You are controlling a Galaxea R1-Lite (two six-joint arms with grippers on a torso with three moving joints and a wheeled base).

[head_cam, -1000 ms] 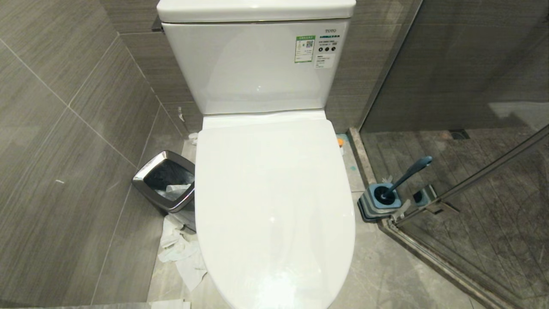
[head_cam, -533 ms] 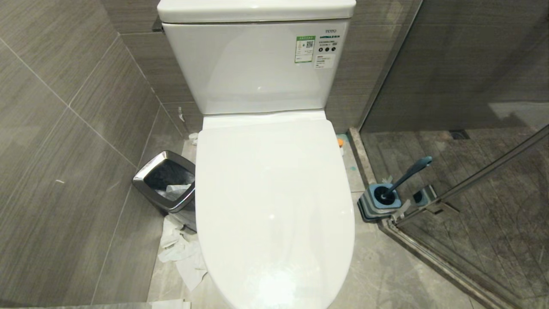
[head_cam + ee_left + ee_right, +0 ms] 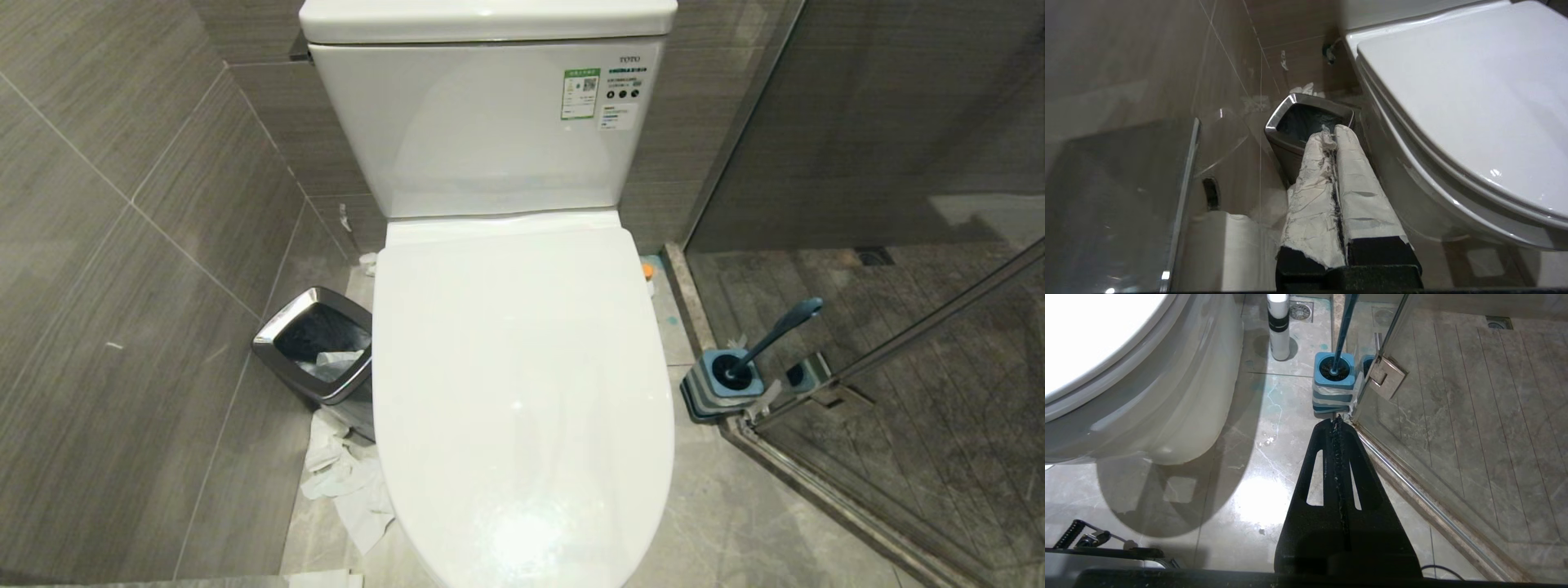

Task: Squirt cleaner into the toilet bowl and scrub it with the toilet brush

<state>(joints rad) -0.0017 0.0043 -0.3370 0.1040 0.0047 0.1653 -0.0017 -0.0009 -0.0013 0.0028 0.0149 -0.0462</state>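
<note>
Nothing shifted since the earlier head view. Toilet lid down, hiding the toilet bowl. Toilet brush parked in its stand by the glass door. Left claw and right claw clenched, empty, out of the head view.

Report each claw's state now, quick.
Left claw: closed, holding nothing, pointing toward the waste bin.
Right claw: closed, empty, pointing toward the toilet brush.

Floor, waste bin, tissue scraps
</note>
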